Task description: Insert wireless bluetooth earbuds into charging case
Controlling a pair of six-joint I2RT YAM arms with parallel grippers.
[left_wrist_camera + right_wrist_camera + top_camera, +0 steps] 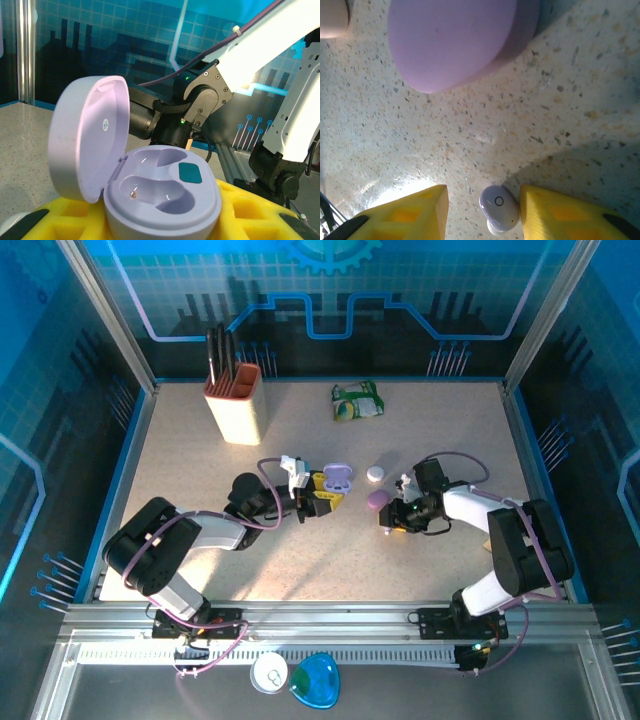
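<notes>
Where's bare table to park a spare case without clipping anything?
Free: near strip along the table edge; far-right corner beside the green packet; gap between knife block and packet. Crowded: centre, where open case, closed lilac case, white case and right gripper cluster.

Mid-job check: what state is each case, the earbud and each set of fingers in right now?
open case: lid up, both wells empty
closed case: lid shut, lying on the table
left fingers: shut on the open case
right fingers: open, one each side of the earbud
earbud: on the table, not yet gripped
</notes>
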